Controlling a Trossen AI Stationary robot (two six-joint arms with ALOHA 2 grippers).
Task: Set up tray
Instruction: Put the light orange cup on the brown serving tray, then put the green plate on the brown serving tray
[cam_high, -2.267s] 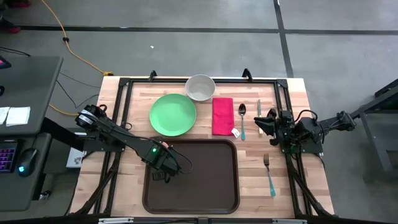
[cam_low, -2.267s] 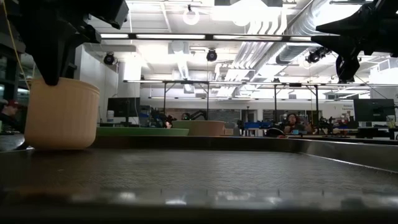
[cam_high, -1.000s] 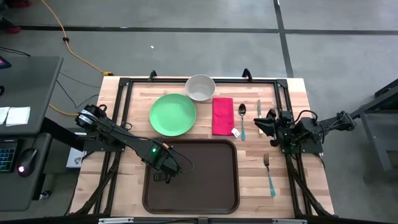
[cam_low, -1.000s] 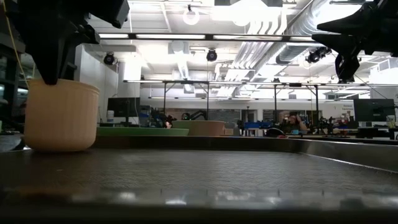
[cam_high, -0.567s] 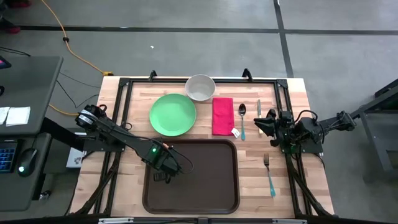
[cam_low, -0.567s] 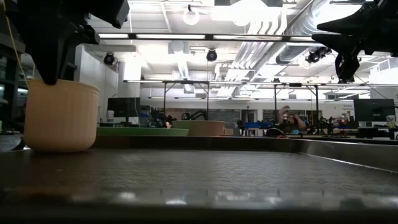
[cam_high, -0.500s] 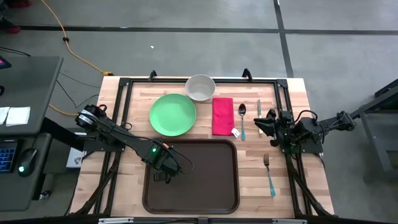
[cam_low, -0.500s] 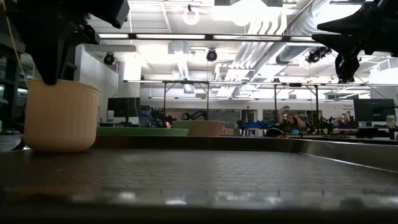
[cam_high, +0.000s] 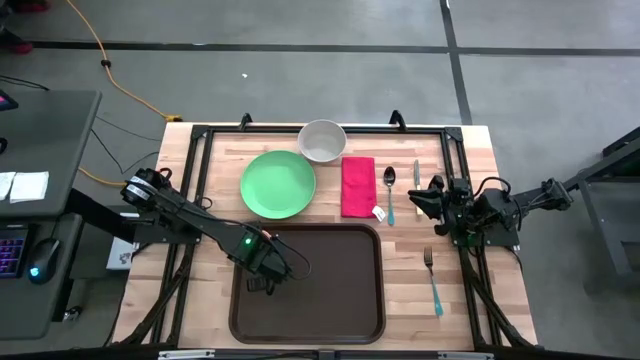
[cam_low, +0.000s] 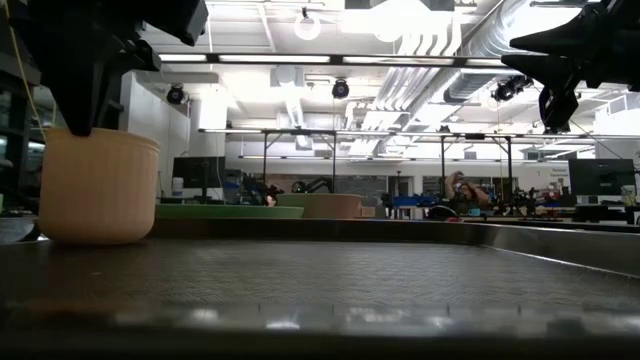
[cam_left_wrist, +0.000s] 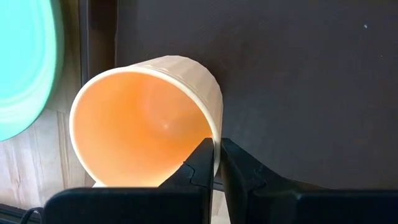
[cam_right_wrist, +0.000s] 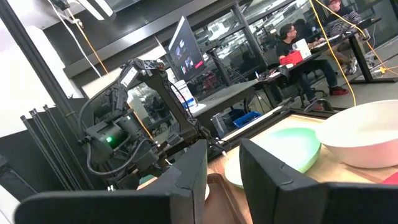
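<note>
A bright workshop hall with ceiling ducts lies behind a pale wooden table (cam_high: 210, 170) bounded by a black metal frame (cam_high: 200, 135).

The tray (cam_high: 330, 290), dark brown textured plastic with rounded corners and a raised rim, sits at lower centre of the high view.

At its upper left corner stands a peach ribbed cup (cam_left_wrist: 149, 118). The left gripper (cam_left_wrist: 216, 163) pinches the cup's thin rim, jaws nearly closed.

Above the tray lie a round green plate (cam_high: 278, 184), a white bowl (cam_high: 322, 141) and a red napkin (cam_high: 358, 186).

The right gripper (cam_right_wrist: 222, 168) hovers at right, jaws slightly parted, holding nothing.
</note>
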